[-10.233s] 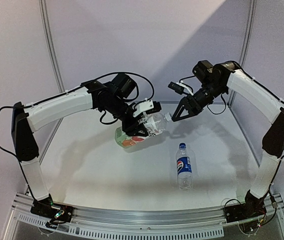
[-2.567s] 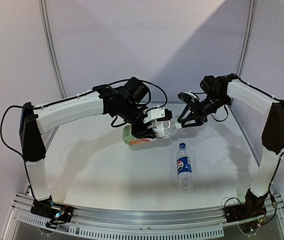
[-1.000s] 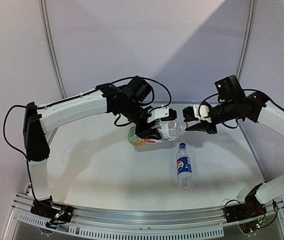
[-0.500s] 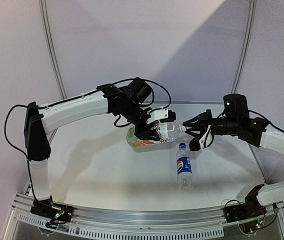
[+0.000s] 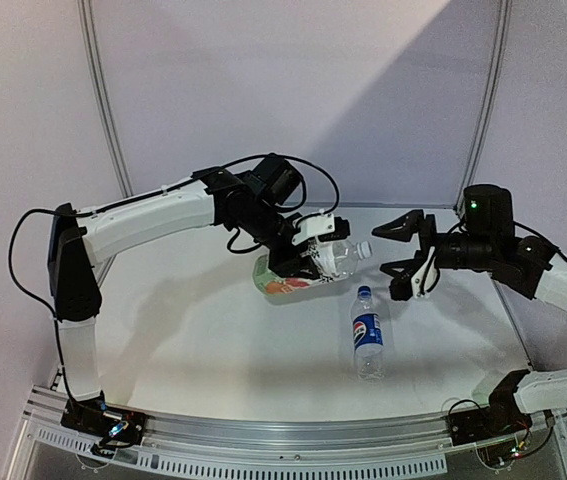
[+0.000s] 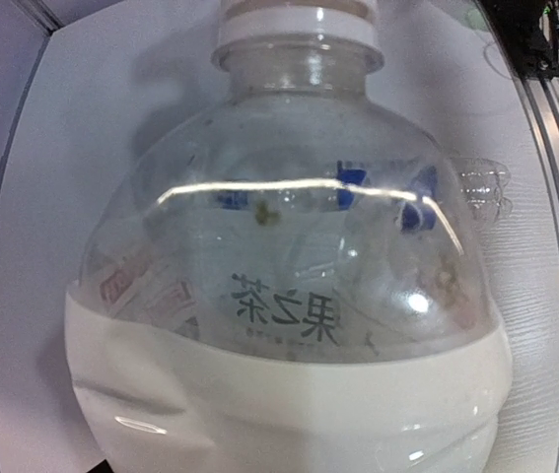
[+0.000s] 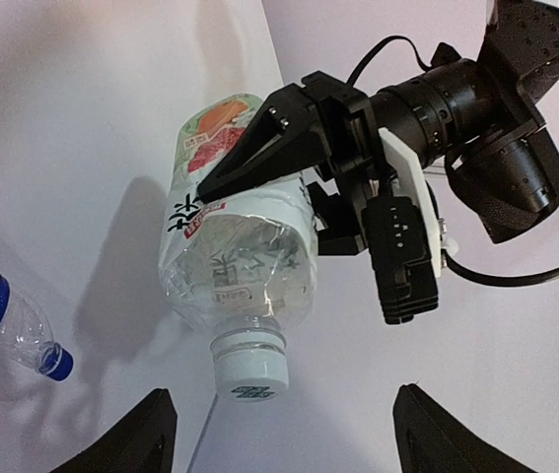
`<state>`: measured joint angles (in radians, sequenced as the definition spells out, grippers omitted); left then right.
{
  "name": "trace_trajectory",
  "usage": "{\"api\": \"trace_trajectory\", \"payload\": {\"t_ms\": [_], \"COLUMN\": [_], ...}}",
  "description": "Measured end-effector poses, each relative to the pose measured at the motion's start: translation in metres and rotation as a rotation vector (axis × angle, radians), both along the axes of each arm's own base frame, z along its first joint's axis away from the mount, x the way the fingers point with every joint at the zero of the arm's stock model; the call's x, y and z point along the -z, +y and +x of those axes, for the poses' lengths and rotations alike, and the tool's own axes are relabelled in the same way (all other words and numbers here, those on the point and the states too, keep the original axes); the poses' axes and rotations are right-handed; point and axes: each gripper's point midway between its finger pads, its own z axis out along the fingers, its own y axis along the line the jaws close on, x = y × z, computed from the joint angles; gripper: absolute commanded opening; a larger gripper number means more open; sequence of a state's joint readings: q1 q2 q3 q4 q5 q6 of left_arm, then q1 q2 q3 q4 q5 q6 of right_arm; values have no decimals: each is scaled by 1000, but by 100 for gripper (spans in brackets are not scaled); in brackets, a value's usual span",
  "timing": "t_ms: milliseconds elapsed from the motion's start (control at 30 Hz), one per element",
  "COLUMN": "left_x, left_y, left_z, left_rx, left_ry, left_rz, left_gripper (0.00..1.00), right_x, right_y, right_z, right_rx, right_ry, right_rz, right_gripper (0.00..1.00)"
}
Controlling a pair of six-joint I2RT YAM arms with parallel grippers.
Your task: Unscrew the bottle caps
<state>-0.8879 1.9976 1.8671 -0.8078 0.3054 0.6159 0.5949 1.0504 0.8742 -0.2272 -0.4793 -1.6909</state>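
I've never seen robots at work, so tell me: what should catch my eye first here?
A big clear bottle hangs in mid-air above the table, clamped in the left pincer. Its white cap points at the right pincer, which gapes open just short of it. Nearer the front, on the table, is a slim blue-labelled bottle with a blue cap.

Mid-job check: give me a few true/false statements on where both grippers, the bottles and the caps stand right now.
1. The left gripper holds the wider bottle up off the table. True.
2. The white cap is off its bottle. False: it sits on the neck.
3. The right gripper is shut on the white cap. False: it is open, apart from the cap.
4. The Pepsi bottle has its blue cap on. True.
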Motion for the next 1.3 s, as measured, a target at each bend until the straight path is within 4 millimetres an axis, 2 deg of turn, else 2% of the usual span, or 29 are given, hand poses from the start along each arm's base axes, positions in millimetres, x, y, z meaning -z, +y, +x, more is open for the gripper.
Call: {"api": "trace_trajectory", "payload": {"t_ms": [133,200,267,333,433,467,533,600,633,667,700,767,867,933,1033,1300], "left_x": [1,2,2,3,4,4,4,5,7,7,8,9,12,13,13,12], "left_y": [1,1,2,2,3,4,4,4,5,6,7,8,10,12,12,11], "left_z": [0,0,0,1,2,3,3,4,4,5,6,8,12,14,16,19], "left_rx": [-7,-10,-12,-15,-22,-24,-26,-28,-29,-33,-35,-43,-60,-66,-70,-78], "left_ry": [8,8,6,4,-3,-5,-6,-8,-12,-16,-18,-27,-48,-57,-68,-86], "left_rz": [3,5,7,11,18,19,22,25,32,36,39,46,61,69,71,72], "left_gripper": [0,0,0,0,0,0,0,0,0,0,0,0,0,0,0,0], "right_x": [-13,-23,-45,-76,-137,-151,-160,-138,-89,-64,-43,3,41,52,50,37], "right_y": [-4,-6,-9,-11,-12,-15,-21,-25,-25,-24,-22,-20,-16,-15,-11,-1], "right_z": [-8,-12,-11,-3,36,49,85,113,132,134,130,109,76,64,58,63], "right_rx": [8,31,98,189,357,395,499,598,721,769,805,895,987,1033,1035,984], "right_ry": [33,79,190,320,592,662,888,1119,1414,1551,1663,1943,2284,2413,2516,2598], "right_rz": [31,64,131,221,408,466,580,620,615,600,583,529,475,459,453,460], "right_gripper": [91,89,83,79,76,75,74,75,74,74,74,75,75,71,67,61]}}
